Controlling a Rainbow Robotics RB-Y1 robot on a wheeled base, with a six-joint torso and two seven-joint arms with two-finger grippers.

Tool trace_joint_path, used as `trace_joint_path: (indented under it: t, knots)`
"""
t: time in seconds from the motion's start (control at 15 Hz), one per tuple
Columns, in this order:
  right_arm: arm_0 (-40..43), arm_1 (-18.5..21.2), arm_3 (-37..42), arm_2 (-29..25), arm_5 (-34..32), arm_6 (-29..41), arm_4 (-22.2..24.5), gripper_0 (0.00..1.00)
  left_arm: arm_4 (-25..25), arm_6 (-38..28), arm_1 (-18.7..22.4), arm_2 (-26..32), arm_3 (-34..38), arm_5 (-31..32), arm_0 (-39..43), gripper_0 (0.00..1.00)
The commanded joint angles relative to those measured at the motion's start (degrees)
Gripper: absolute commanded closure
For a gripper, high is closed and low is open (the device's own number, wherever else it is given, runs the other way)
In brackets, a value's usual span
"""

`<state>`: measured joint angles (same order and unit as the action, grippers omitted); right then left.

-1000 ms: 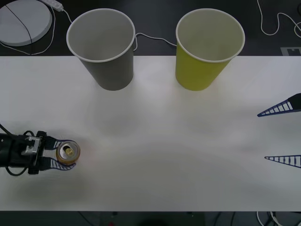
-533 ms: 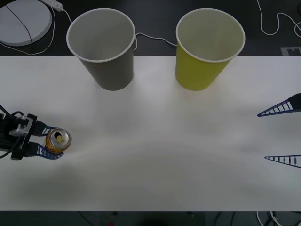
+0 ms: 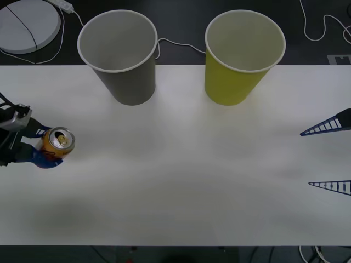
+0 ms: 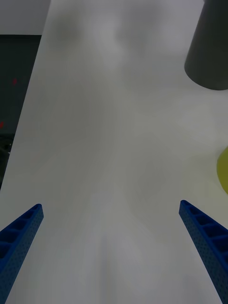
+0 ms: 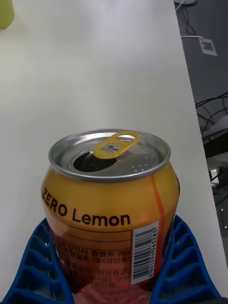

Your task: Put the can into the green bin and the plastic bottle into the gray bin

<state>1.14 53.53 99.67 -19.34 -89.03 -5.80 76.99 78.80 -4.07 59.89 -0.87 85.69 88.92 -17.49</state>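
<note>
Left gripper (image 3: 43,147) sits at the left edge of the white table (image 3: 181,181), reaching in from off-table, fingers pointing across toward the table's middle. I've got the can (image 3: 57,142) clamped between its blue ribbed fingers (image 5: 40,266), one on each side of the can's lower body. From the left wrist camera the can (image 5: 110,204) is orange with a silver top, yellow pull tab, mouth already open, "ZERO Lemon" print and a barcode facing the camera.

In the front view its top shows as a tilted oval facing the camera and a little to the right, with the orange side visible below it. So the long axis runs roughly vertical, leaning a bit; the base is clear of the table.

Right gripper (image 3: 329,156) is at the table's right edge, well apart from the can, fingers spread wide with nothing between them, tips pointing in toward the table's middle.

Farther back from the can: the gray bin (image 3: 118,55) is upright at the table's far edge, beyond the can and to its right. The green bin (image 3: 244,55) is upright too, right of the gray one with a clear gap between them.
</note>
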Motion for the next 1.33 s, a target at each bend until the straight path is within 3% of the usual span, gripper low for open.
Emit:
trace_joint_path:
  t: [0.07, 0.33, 0.73, 1.07, 1.33]
  knots:
    - [0.0, 0.0, 0.0, 0.0, 0.0, 0.0, 0.0, 0.0, 1.79, -8.32, 1.63, 2.28, 5.45, 0.03, 0.0, 1.0]
    - [0.0, 0.0, 0.0, 0.0, 0.0, 0.0, 0.0, 0.0, 5.66, -22.03, 3.39, 5.97, 16.97, 1.08, 0.0, 1.0]
    - [0.0, 0.0, 0.0, 0.0, 0.0, 0.0, 0.0, 0.0, 5.66, -43.39, 6.29, 5.71, 30.94, 1.08, -6.33, 1.0]
    - [0.0, 0.0, 0.0, 0.0, 0.0, 0.0, 0.0, 0.0, 6.01, -55.61, 7.08, -3.78, 31.03, 0.29, -19.34, 1.0]
    - [0.0, 0.0, 0.0, 0.0, 0.0, 0.0, 0.0, 0.0, 6.54, -67.3, 8.57, -17.58, 30.06, -1.73, -36.3, 1.0]
